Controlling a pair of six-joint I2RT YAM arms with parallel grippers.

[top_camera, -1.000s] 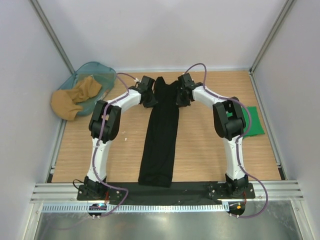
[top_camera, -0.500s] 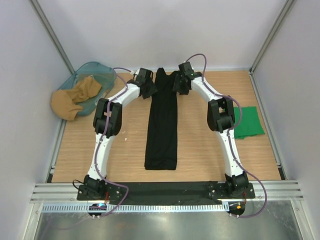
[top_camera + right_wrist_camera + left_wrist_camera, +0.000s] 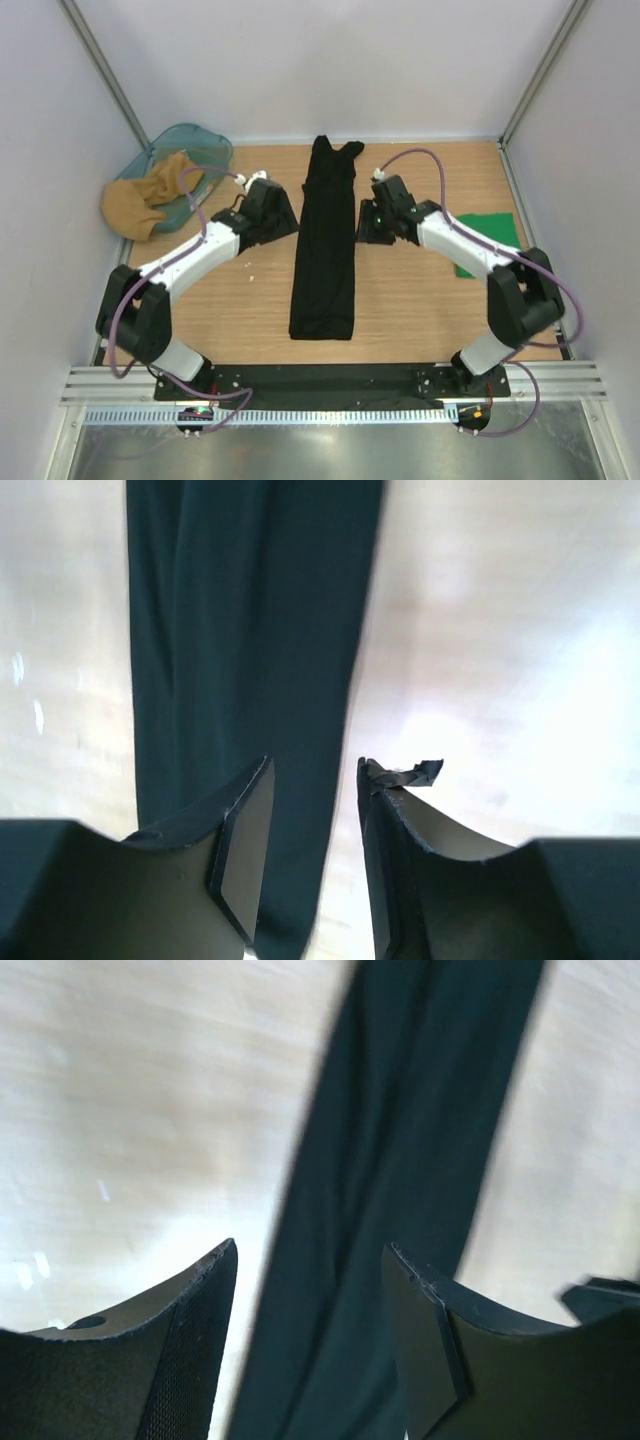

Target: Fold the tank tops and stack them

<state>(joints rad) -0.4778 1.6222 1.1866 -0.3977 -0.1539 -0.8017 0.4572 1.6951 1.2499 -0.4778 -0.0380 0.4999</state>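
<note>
The long, thin, folded black cloth tank top (image 3: pixel 325 250) is lying flat in the middle of the wooden table (image 3: pixel 420 300), pointing from near edge to far wall, between the left claw (image 3: pixel 289 220) and the right claw (image 3: pixel 363 228), which are hanging equally near, both partly open and holding nothing.

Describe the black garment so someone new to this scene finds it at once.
On the wooden table, look down the middle: the black tank top lies as one long narrow strip from the back edge toward the front. Unlike the green tank top at the right edge and the tan cloth spilling from the teal basket, it is black and stretched lengthwise.
</note>
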